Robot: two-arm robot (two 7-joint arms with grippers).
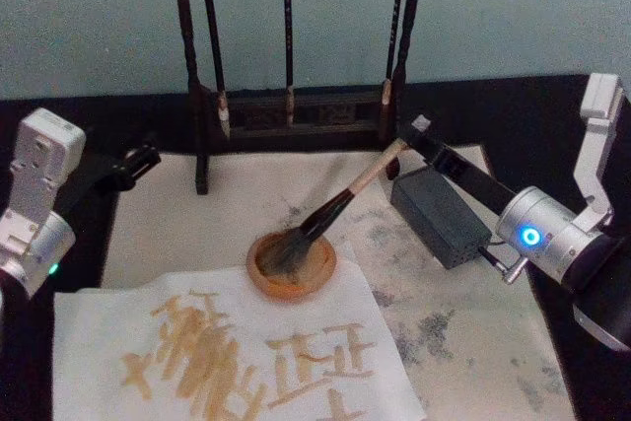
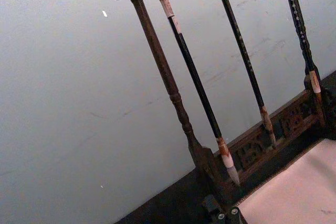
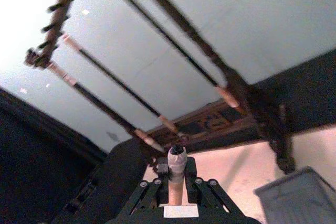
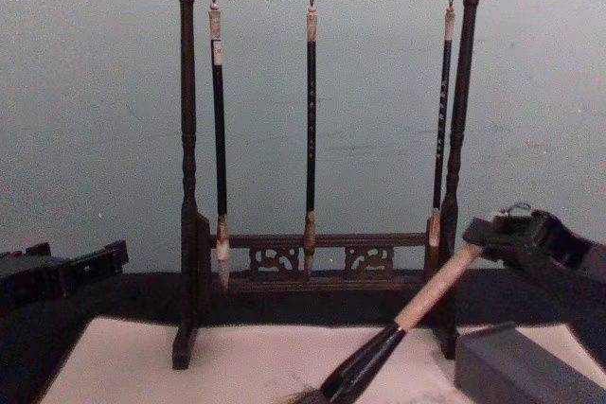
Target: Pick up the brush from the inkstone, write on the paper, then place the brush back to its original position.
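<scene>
The brush [image 1: 340,206] slants from upper right down to lower left, its bushy dark tip resting in a round brown dish [image 1: 291,265]. My right gripper [image 1: 409,140] is shut on the top of its pale handle. The right wrist view shows that handle end [image 3: 176,179] clamped between the fingers, and the chest view shows the gripper [image 4: 492,234] holding the tilted brush [image 4: 402,324]. The dark grey inkstone [image 1: 439,214] lies just right of the brush, under the right arm. The cream paper [image 1: 197,214] spreads beneath the dish. My left gripper [image 1: 143,160] is parked at the paper's far left corner.
The carved wooden rack [image 1: 296,110] with three slim hanging brushes stands at the back of the paper. A white sheet [image 1: 227,352] with tan characters lies at the front left, partly over the paper. Grey ink smudges mark the paper's right side.
</scene>
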